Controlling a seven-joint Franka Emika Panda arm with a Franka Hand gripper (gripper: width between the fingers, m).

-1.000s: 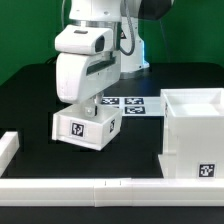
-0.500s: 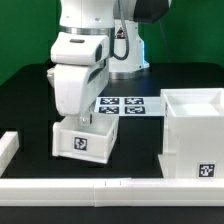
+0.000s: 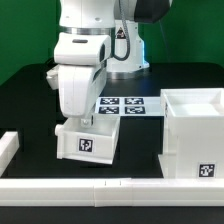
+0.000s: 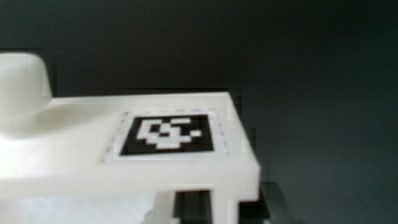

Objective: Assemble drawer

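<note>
A small white drawer tray [image 3: 88,143] with a black-and-white tag on its front sits low at the exterior view's left, at or just above the black table. My gripper [image 3: 88,122] comes down from above and is shut on the tray's wall. In the wrist view the tray's tagged face [image 4: 173,135] and its knob [image 4: 22,85] take up the lower left of the frame, and my gripper [image 4: 228,205] straddles the wall's edge. The large cubic housing [image 3: 195,130] stands open-topped at the exterior view's right, apart from the tray. The second tray is out of view.
The marker board [image 3: 125,105] lies flat behind the tray. A long low white rail [image 3: 100,187] runs along the front, with a raised end [image 3: 8,150] at the exterior view's left. A gap of black table separates tray and housing.
My gripper has carried the tray slightly toward the front rail. The tray was turned at an angle a second ago and now faces the front more squarely. The housing has not moved.
</note>
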